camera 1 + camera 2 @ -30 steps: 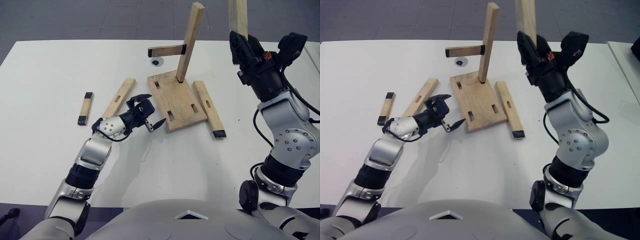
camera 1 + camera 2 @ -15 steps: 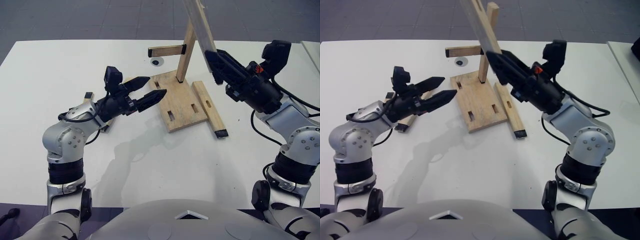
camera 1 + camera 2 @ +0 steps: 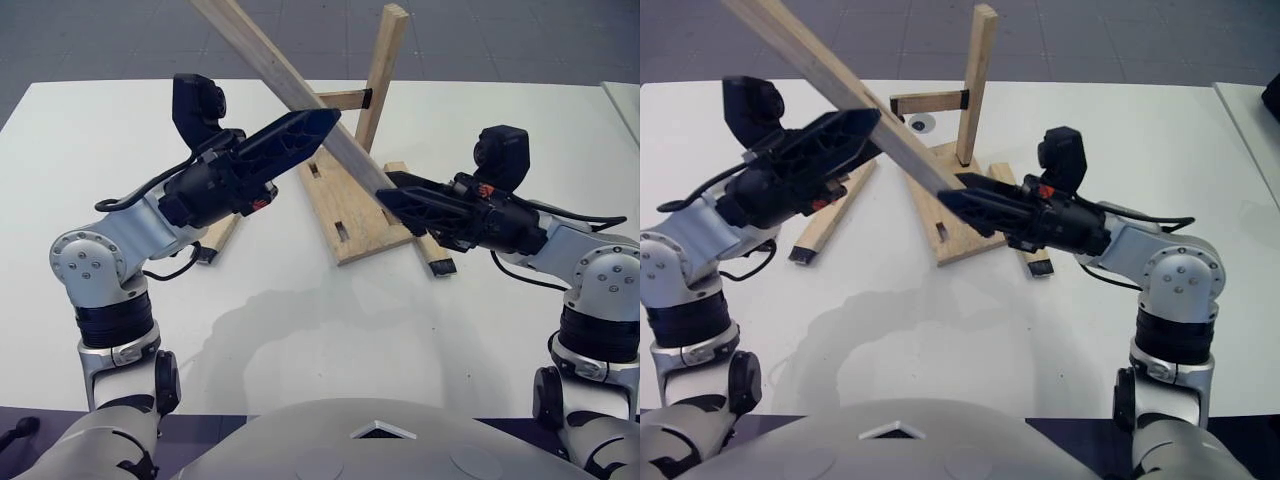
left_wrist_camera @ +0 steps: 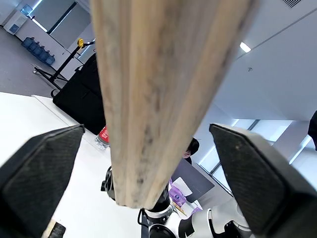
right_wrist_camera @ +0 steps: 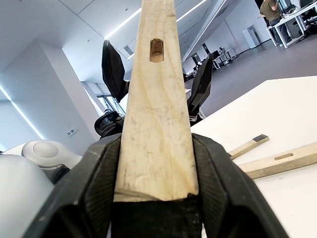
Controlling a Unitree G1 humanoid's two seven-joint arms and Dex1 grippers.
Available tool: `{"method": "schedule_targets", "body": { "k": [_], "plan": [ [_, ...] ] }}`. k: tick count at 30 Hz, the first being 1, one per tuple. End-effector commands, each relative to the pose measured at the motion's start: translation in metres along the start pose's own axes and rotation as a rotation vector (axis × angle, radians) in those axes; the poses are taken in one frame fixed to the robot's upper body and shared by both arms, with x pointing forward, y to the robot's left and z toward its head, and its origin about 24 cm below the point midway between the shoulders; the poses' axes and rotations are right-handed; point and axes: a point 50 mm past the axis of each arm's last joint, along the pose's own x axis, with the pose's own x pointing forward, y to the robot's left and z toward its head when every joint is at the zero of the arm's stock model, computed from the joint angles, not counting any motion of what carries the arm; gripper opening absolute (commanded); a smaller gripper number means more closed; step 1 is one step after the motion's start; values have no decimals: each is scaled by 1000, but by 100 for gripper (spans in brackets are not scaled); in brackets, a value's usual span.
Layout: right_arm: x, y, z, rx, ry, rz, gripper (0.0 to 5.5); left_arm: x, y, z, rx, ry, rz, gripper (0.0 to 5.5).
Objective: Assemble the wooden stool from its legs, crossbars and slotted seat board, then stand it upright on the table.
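Wooden leg [image 3: 255, 50], pinched in our right gripper [image 3: 392, 198], slants between the spread fingers of our left gripper [image 3: 318, 125]; next, we judge, the left must close on it before slotting into the seat board [image 3: 355, 225].

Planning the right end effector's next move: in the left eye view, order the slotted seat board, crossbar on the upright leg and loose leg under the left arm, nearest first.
1. Flat slotted wooden seat board, just beneath the right end effector.
2. Short wooden crossbar, raised behind the board.
3. Loose black-tipped wooden leg, far left.
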Motion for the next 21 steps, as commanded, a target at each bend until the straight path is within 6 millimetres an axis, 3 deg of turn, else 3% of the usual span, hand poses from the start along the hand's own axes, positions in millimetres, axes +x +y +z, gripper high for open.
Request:
{"method": "schedule_targets", "body": {
  "k": [1, 11, 17, 21],
  "plan": [
    [1, 2, -1, -10, 16, 9, 205, 0, -4, 1, 25, 37, 9, 382],
    [0, 1, -4, -5, 42, 7, 205, -5, 1, 5, 39, 35, 21, 221],
    [-3, -1, -4, -25, 42, -20, 205, -12, 6, 12, 50, -2, 55, 213],
    [-10, -5, -7, -48, 84, -75, 293, -24, 11, 28, 98, -52, 111, 204]
  ]
}}
